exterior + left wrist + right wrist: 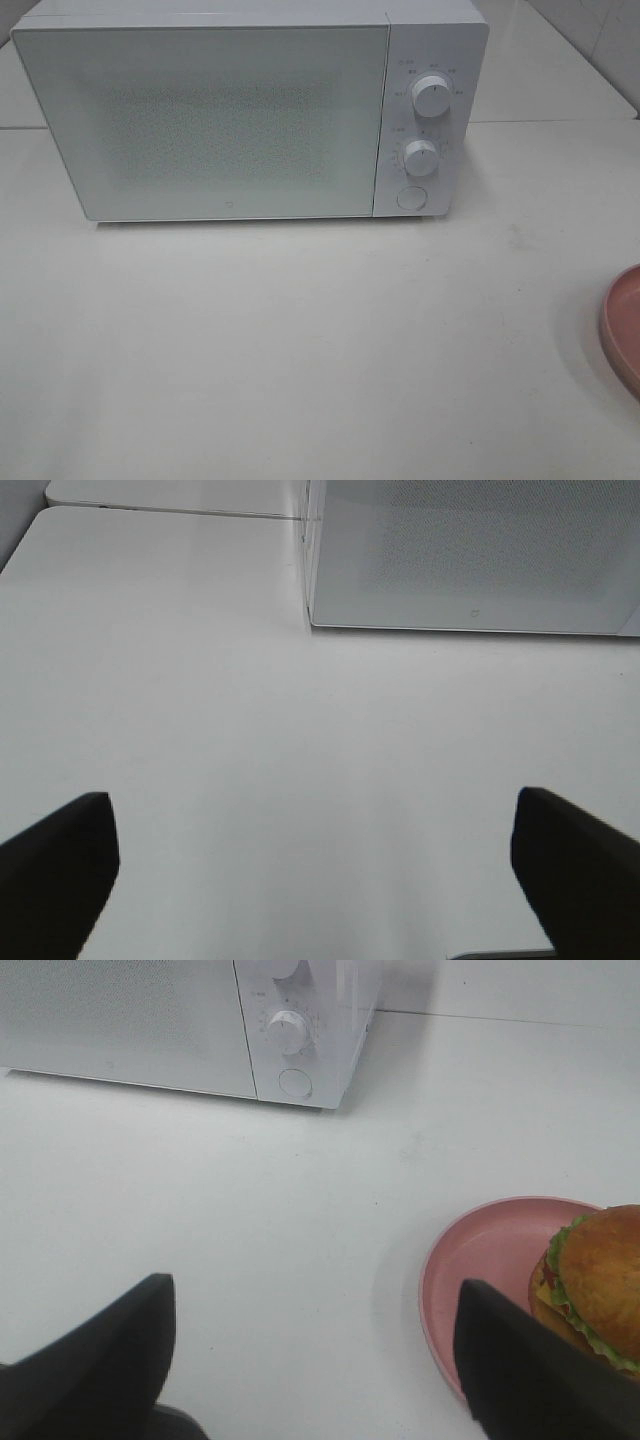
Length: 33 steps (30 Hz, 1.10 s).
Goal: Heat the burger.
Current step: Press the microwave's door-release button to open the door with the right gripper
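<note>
The burger [598,1282], with a golden-brown bun, green lettuce and yellow cheese, sits on a round pink plate [480,1270] in the right wrist view. In the exterior high view only the plate's edge [622,325] shows at the right border; the burger is out of that view. The white microwave [240,110] stands at the back with its door shut. My right gripper [320,1380] is open, with its fingers wide apart, back from the microwave and with the plate beside one finger. My left gripper [315,880] is open and empty over bare table in front of the microwave [470,555].
The microwave has two knobs, an upper one [431,97] and a lower one [421,157], and a round button [410,197] on its right panel. The white table [300,340] spreads out in front of it. A tiled wall shows at the back right.
</note>
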Motion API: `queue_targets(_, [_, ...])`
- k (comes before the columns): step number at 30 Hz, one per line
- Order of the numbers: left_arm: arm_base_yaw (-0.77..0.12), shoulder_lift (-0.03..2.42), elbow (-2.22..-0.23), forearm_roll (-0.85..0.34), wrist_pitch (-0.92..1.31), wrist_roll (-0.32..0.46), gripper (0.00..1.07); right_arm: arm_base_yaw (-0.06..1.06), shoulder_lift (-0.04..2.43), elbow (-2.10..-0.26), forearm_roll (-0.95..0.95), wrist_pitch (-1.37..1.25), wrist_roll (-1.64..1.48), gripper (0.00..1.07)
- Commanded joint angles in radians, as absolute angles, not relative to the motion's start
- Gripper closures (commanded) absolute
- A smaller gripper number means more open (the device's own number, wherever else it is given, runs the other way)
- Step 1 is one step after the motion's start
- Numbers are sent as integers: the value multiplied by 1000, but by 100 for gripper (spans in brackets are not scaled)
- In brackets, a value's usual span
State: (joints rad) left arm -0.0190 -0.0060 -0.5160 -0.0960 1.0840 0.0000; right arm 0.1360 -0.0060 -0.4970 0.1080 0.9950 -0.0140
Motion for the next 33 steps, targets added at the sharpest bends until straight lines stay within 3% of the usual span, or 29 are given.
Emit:
queue_targets(1, [-17, -21, -516, -106, 1070, 0, 7, 132, -31, -496, 103, 992, -25, 31])
queue_targets(23, [-17, -21, -516, -106, 1070, 0, 7, 132, -30, -508, 103, 978, -25, 31])
queue_targets(33, [-17, -21, -516, -106, 1070, 0, 7, 132, 119, -522, 104, 759, 0, 31])
